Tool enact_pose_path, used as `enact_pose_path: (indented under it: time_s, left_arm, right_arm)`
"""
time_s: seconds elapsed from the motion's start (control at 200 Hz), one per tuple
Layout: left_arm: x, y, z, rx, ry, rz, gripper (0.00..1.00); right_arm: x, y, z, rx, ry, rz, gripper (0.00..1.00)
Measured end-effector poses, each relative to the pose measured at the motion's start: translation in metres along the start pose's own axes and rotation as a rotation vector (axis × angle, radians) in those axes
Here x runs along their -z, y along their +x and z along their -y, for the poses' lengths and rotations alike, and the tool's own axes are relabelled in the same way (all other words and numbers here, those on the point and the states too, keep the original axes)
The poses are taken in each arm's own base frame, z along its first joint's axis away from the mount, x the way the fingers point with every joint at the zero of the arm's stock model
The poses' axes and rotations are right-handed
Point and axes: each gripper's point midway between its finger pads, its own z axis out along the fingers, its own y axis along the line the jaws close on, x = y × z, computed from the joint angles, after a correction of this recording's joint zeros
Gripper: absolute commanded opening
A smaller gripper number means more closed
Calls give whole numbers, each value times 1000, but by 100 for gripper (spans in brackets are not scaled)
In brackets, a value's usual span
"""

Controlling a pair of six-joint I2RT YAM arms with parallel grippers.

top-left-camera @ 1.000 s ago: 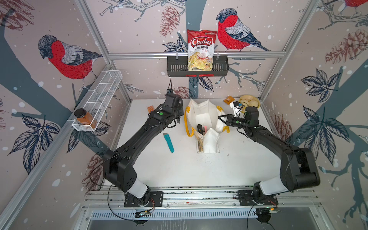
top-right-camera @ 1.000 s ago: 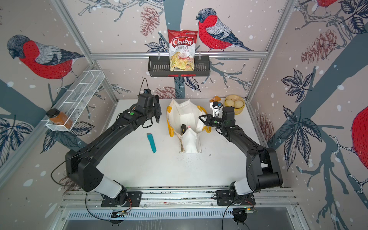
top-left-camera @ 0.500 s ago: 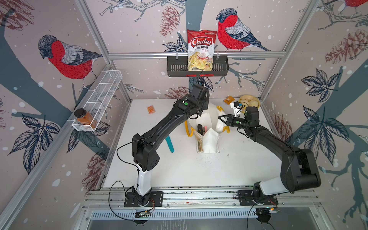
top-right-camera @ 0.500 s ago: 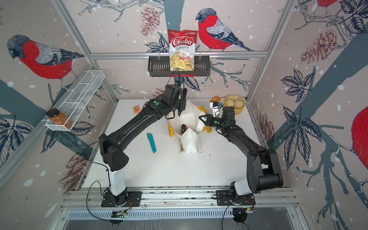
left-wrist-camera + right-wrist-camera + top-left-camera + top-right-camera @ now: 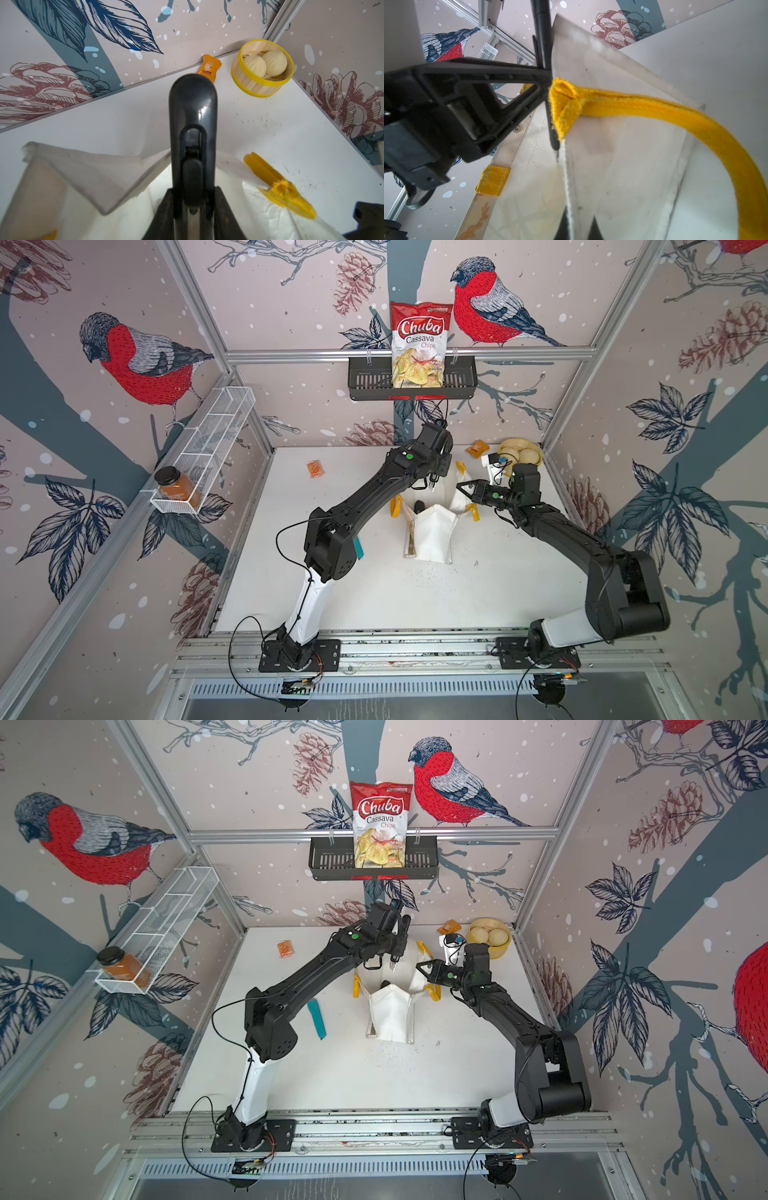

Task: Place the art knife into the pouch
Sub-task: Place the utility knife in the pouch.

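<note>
Art knife (image 5: 193,124), black and slim, hangs blade-down in the left gripper (image 5: 435,473). The jaws are closed narrow around its handle, right over the open mouth of the pouch (image 5: 432,533). The tip sits close to the rim, and I cannot tell whether it is below it.

Far left, a wire rack (image 5: 216,423) on the wall carries a jar (image 5: 176,487), well clear of the table (image 5: 415,601). An orange packet (image 5: 315,468) lies alone toward the back left, with bare white surface all round it. A teal knife (image 5: 316,1018) lies flat beside the left arm's elbow, well apart from the pouch.

The pouch stands mid-table with its mouth spread. One yellow handle (image 5: 396,506) droops off its left edge, and a folded side panel leans inward at the back. A dark rounded end (image 5: 419,504) shows inside the mouth near that left edge.

The right gripper (image 5: 460,488) is pinched tight on the right rim, beside the other yellow handle (image 5: 654,104), and that edge is lifted. Behind it, along the back wall, lie a second orange packet (image 5: 477,448) and a yellow steamer basket (image 5: 249,83) with buns (image 5: 274,62), tucked into the right corner.

The front half of the table, between the two arm bases, is bare, so the art knife has free room on that side.
</note>
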Motion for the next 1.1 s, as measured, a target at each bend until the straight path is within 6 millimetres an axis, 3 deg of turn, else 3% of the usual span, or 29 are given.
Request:
enact_pose_path:
  time_s: [0.155, 0.385, 0.585, 0.795, 1.101]
  left_arm:
    - [-9, 24, 3, -18, 12, -85, 27]
    - [-1, 56, 1, -31, 5, -155, 27]
    - [-4, 61, 4, -29, 28, -164, 27]
    - [-23, 65, 12, -28, 58, -178, 27]
    - [-38, 88, 15, -39, 79, -248, 27]
  right_arm:
    - [0, 0, 1, -1, 2, 0, 0]
    - [0, 0, 1, -1, 2, 0, 0]
    - [-1, 0, 2, -2, 2, 0, 0]
    - [-2, 1, 2, -18, -1, 0, 0]
    - [-1, 1, 0, -15, -5, 3, 0]
